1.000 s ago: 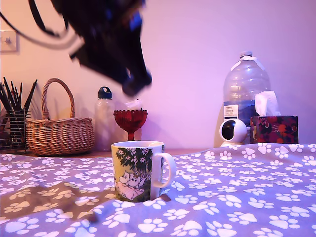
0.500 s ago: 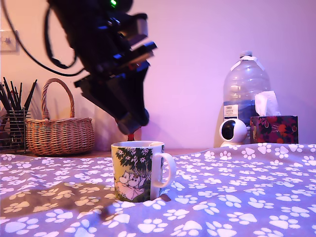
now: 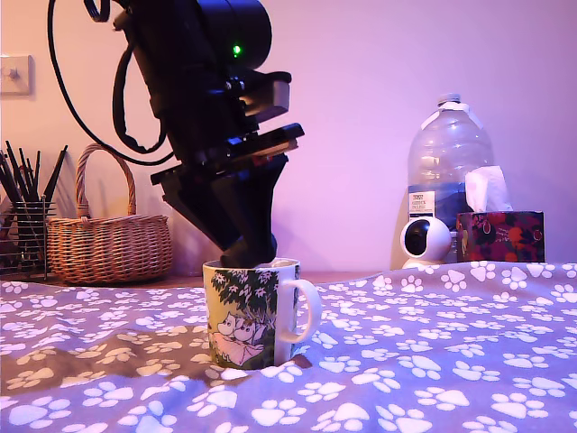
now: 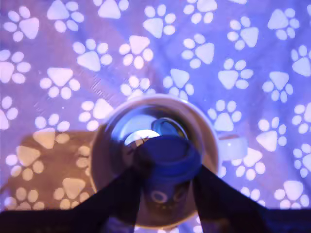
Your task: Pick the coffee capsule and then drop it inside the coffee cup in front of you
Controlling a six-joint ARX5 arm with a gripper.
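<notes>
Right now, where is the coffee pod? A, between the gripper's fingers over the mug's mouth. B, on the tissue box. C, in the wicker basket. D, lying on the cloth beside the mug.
A: the wrist view shows the pod clamped in the gripper, directly above the open mouth of the mug.

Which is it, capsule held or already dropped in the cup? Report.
Held. The wrist view shows the claw shut on the coffee capsule, poised at the coffee cup's mouth, not lying on its bottom.
</notes>
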